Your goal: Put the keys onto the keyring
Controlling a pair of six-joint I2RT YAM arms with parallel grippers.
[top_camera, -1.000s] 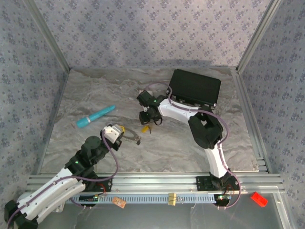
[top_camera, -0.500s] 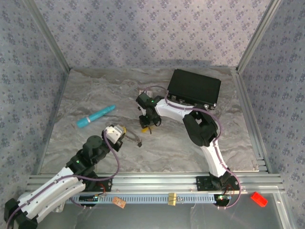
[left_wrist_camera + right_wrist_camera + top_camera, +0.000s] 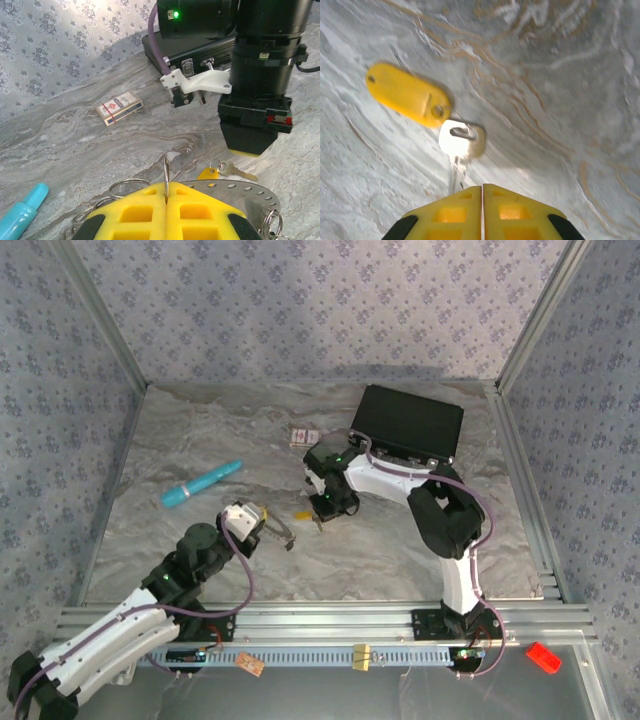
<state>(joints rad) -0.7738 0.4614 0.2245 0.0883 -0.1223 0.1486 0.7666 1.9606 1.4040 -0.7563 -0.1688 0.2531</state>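
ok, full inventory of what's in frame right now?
key: 1, silver, mid-table, blade pointing at the right gripper's fingertips
yellow tag: 1, yellow, attached to the key's head
keyring: 1, silver, with several wire loops, pinched upright in the left gripper
pen-like stick: 1, teal, left of centre
small box: 1, red and white, far centre, left of the case
case: 1, black, far right
small block: 1, red, near ledge off the table, right
table: 1, grey marble
left gripper: yellow fingers, shut on the keyring
right gripper: yellow fingers, slightly open over the key's blade; not holding it
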